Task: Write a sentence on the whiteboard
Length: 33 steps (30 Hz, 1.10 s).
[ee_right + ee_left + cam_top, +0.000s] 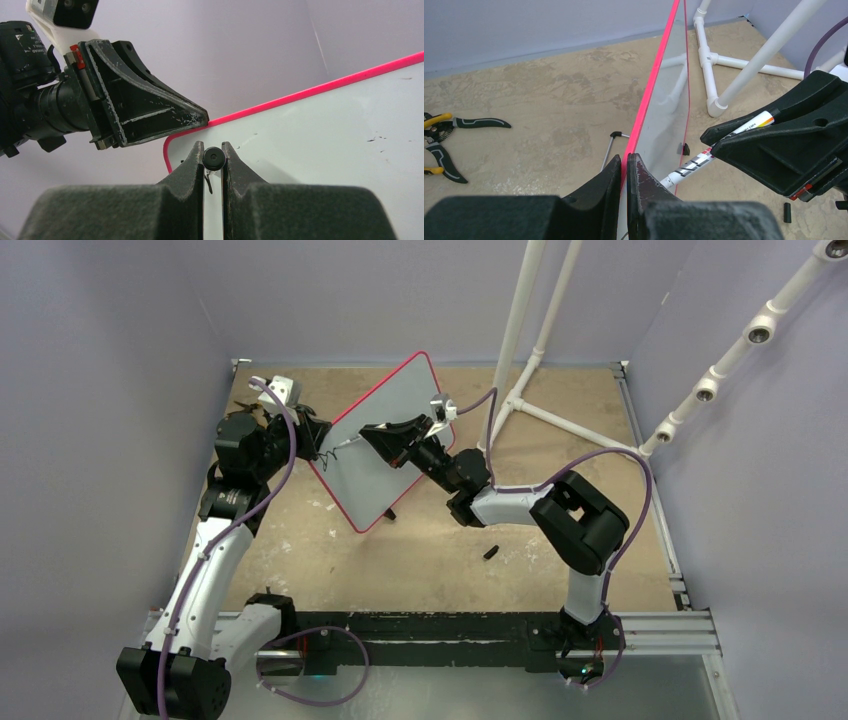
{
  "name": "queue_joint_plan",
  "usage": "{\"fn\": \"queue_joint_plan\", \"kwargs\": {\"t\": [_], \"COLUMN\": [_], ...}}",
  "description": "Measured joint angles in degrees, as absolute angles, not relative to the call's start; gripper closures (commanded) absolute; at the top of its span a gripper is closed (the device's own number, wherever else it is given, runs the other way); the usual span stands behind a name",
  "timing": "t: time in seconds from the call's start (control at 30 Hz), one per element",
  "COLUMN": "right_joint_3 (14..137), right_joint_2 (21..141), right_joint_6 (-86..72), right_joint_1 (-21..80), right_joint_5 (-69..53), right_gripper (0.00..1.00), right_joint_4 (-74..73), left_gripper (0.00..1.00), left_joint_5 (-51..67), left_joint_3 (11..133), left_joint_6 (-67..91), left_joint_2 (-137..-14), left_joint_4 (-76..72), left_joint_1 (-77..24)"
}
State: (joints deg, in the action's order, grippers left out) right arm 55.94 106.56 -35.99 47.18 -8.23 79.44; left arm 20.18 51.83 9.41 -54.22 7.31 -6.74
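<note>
Clamping the whiteboard (325, 130) rim with the left gripper (624, 165). Gripping the marker (689, 167) tightly with the right gripper (213, 149), long axis pointing straight ahead into the white face.

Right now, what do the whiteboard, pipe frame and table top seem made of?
Whiteboard: glossy coated face, reflecting the pipes; rim looks pink plastic. Pipe frame: white plastic tubing, probably PVC, with moulded joints. Table top: matte, blotchy tan board, perhaps worn wood or cork.
</note>
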Motion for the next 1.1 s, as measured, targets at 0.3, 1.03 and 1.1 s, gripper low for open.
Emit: {"fn": "queue_joint_plan", "kwargs": {"t": [0.3,1.03,1.1], "right_joint_3": [55.88,52.12,52.14], "right_joint_2": [106.56,103.74,103.77], "right_joint_6": [-36.03,-35.83,-35.83], "right_joint_1": [47.18,47.11,47.11], "right_joint_5": [-6.52,-5.50,-5.50], "right_gripper": [1.00,1.00,1.00], "right_joint_4": [80.27,81.41,81.19], "left_gripper": [0.93,0.93,0.93], "left_joint_5": [20.18,20.47,20.53], "left_joint_3": [51.83,51.83,51.83], "left_joint_6": [9.41,9.43,9.43], "left_joint_2": [-54.22,-54.24,-54.26], "left_joint_4": [7.31,7.25,7.20], "left_joint_1": [-6.74,-6.74,-6.74]}}
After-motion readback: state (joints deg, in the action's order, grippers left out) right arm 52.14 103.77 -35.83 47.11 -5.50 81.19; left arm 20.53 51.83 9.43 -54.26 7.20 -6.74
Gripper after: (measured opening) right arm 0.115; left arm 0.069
